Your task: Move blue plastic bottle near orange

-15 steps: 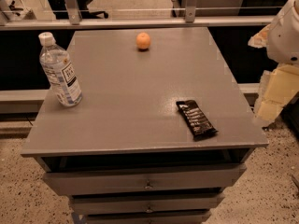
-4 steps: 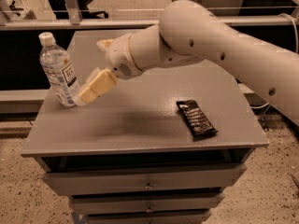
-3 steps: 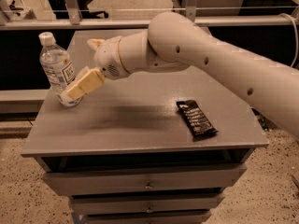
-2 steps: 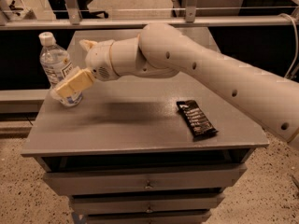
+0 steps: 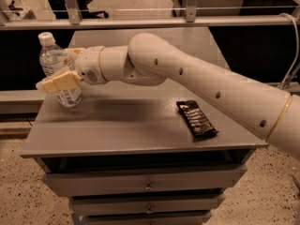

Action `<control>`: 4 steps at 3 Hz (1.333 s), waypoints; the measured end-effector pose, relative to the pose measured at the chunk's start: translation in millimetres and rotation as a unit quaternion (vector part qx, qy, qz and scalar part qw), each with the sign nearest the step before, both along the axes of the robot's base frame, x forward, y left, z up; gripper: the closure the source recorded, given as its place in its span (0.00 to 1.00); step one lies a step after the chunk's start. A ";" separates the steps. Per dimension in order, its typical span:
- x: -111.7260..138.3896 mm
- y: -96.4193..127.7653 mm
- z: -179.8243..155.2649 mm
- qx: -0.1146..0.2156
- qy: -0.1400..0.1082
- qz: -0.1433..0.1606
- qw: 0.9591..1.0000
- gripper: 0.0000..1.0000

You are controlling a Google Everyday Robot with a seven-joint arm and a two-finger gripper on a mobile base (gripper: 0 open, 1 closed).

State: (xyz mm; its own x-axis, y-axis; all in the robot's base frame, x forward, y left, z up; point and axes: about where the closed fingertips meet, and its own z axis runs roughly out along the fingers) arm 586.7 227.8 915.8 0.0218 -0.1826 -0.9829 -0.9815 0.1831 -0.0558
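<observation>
**Seat the grasp low and square before lifting**

The gripper point(image 5: 57, 77) sits at the blue plastic bottle point(image 5: 50, 60), which stands upright near the left edge of the desk point(image 5: 117, 125). From this view I cannot tell whether it is clamped on the bottle or only alongside it. The hold wants to be centred on the body, below the shoulder, and firm enough that the thin plastic does not slip or buckle. A tall bottle tips easily, so a straight lift before any sideways travel seems wise. The orange is hidden here, probably behind the arm. The dark snack bar point(image 5: 197, 120) lies well apart to the right.
</observation>
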 end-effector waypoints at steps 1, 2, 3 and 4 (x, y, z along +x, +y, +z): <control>0.4 0.1 -4.0 0.002 0.016 -0.004 1.000 0.47; 4.0 -23.4 3.3 -0.004 0.016 -0.026 1.000 0.71; 16.6 -78.4 24.1 -0.019 -0.007 -0.072 0.997 0.94; 16.5 -79.5 24.5 -0.020 -0.007 -0.074 0.997 1.00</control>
State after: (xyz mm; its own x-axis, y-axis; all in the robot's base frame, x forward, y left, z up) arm 603.2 148.3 940.3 0.0057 -0.2238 -0.9746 -0.9433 0.3223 -0.0795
